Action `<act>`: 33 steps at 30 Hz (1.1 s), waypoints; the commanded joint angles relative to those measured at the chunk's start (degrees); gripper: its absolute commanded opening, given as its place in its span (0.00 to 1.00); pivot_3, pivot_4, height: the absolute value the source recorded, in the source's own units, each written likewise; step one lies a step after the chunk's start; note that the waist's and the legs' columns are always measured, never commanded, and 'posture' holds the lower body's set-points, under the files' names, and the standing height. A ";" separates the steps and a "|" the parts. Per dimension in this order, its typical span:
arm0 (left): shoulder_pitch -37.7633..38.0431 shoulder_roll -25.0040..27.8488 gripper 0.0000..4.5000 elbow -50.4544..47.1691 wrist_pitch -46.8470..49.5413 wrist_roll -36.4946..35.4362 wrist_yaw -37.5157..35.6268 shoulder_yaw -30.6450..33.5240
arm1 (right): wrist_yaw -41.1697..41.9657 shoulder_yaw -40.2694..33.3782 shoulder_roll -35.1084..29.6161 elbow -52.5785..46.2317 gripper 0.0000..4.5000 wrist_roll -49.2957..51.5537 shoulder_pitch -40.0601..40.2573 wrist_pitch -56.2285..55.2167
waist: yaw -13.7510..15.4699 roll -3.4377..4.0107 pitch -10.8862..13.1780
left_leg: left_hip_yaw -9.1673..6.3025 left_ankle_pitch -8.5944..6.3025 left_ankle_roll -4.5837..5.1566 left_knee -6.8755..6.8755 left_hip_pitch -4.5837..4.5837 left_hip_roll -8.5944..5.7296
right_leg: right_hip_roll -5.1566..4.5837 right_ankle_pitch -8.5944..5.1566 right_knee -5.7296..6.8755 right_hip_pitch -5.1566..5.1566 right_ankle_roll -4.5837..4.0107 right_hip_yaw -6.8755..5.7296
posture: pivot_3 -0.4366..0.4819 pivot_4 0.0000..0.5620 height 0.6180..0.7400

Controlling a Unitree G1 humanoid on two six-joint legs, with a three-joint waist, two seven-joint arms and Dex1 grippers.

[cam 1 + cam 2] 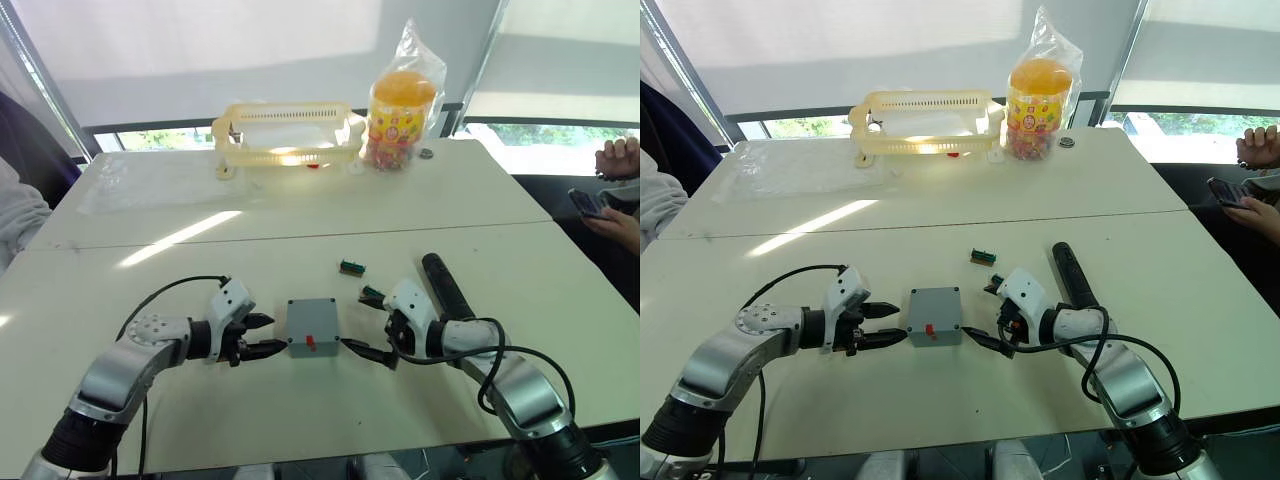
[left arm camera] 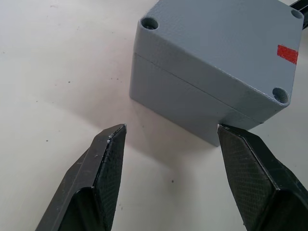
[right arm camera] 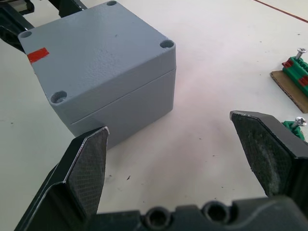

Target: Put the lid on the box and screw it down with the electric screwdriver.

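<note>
Both grippers move low over the counter (image 1: 300,230), one on each side of the box (image 1: 312,325). Left gripper (image 1: 270,335) has its two black fingers spread apart with nothing between them, their tips just beside the box's left side; whether they touch it I cannot tell. Right gripper (image 1: 362,351) is likewise spread wide and empty, its fingertips near the box's right side but apart from it.

The box sits near the robot's edge of the counter with the lid (image 3: 96,57) already on top, a thin seam running around below it. Screw holes show at the lid's corners, and a small red mark lies on it near the edge facing the robot.

The electric screwdriver (image 1: 447,286) lies on the counter to the right of the box, just beyond the right arm's wrist. Two small green blocks (image 1: 351,266) holding screws lie between the box and the screwdriver. Farther back stand a pale yellow basket (image 1: 285,136) and a bagged jar (image 1: 402,110) with an orange lid.
</note>
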 commanded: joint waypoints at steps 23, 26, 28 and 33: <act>-10.46 13.82 0.02 -16.10 9.90 -12.38 -0.23 2.61 | -7.17 -12.13 -1.12 3.37 1.00 10.25 -4.97 12.14 | -0.08 0.11 0.43 | 0.07 -0.01 0.00 -0.04 -0.11 -0.01 | -0.01 -0.02 -0.27 -0.01 -0.09 0.06 | 0.48 0.27 1.00; -11.44 14.03 0.02 -16.89 10.28 -12.72 -0.63 1.98 | -7.05 -10.83 -0.98 5.31 1.00 9.33 -5.88 10.73 | -0.11 0.12 0.44 | 0.08 -0.01 0.00 -0.06 -0.22 -0.01 | 0.00 -0.02 -0.27 -0.11 -0.07 0.07 | 0.48 0.27 1.00; -11.41 14.12 0.01 -17.19 10.06 -12.44 -0.58 1.62 | -7.04 -10.05 -0.73 6.43 0.94 8.76 -6.33 9.80 | -0.15 0.12 0.44 | 0.08 -0.01 0.00 -0.06 -0.24 -0.01 | 0.00 -0.01 -0.27 -0.14 -0.06 0.07 | 0.48 0.27 1.00; -10.79 13.63 0.00 -16.82 9.86 -12.58 0.15 1.73 | -7.41 -8.57 0.40 9.15 0.58 7.61 -7.68 7.76 | -0.13 0.12 0.44 | 0.08 0.00 0.01 -0.04 -0.42 -0.01 | 0.00 0.00 -0.27 -0.30 -0.05 0.06 | 0.48 0.27 1.00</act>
